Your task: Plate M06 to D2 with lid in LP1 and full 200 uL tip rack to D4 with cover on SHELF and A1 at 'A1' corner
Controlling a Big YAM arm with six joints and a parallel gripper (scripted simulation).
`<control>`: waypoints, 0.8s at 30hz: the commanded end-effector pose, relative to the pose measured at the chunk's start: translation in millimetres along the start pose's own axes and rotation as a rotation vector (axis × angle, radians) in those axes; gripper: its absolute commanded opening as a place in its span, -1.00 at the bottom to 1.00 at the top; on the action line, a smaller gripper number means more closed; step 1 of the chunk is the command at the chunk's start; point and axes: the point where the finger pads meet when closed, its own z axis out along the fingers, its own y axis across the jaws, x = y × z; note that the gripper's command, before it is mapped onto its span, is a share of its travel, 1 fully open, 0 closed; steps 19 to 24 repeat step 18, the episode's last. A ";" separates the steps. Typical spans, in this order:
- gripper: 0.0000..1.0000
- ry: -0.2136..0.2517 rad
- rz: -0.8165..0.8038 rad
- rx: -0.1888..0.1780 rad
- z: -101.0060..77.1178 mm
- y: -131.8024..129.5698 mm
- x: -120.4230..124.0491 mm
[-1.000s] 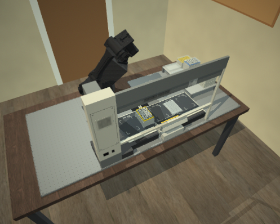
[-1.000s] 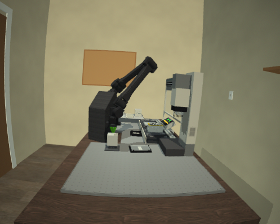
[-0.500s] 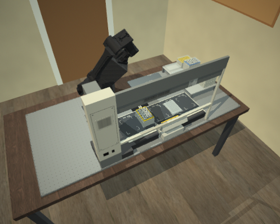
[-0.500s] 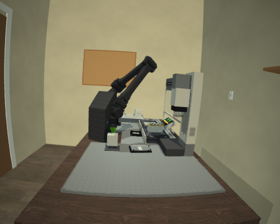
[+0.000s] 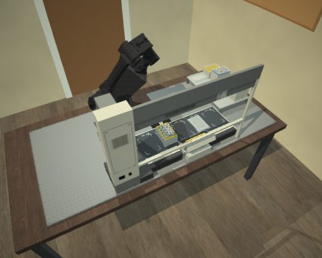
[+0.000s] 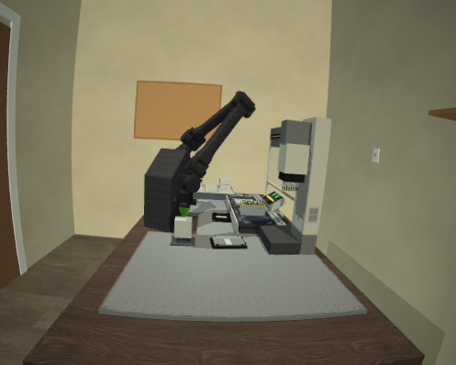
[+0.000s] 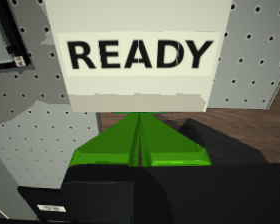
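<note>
My gripper (image 7: 139, 112) (image 6: 183, 211) has green fingers that are shut together with nothing between them. The tips are at the edge of the white READY button block (image 7: 141, 55) (image 6: 183, 227). In the top view the gripper is hidden behind the machine's cream tower; only the black arm (image 5: 131, 71) shows. On the dark deck a yellow-trimmed tip rack (image 5: 166, 132) stands uncovered, with pale rings showing. A white sample plate (image 5: 197, 123) sits two positions to its right. A flat lid (image 6: 228, 241) lies in the black-framed lid park beside the READY block.
The shelf at the far end holds a yellow rack (image 5: 212, 67), a blue rack (image 5: 222, 70) and a pale flat cover (image 5: 197, 78). The grey gantry beam (image 5: 196, 94) and the cream tower (image 5: 116, 142) stand along the deck. A perforated grey mat (image 6: 232, 284) covers the table.
</note>
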 end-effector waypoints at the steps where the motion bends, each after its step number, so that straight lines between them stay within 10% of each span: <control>1: -1.00 -0.011 0.002 -0.007 -2.2 -0.3 -9.5; 24: -1.00 -0.011 0.004 -0.008 -2.1 -0.9 -14.6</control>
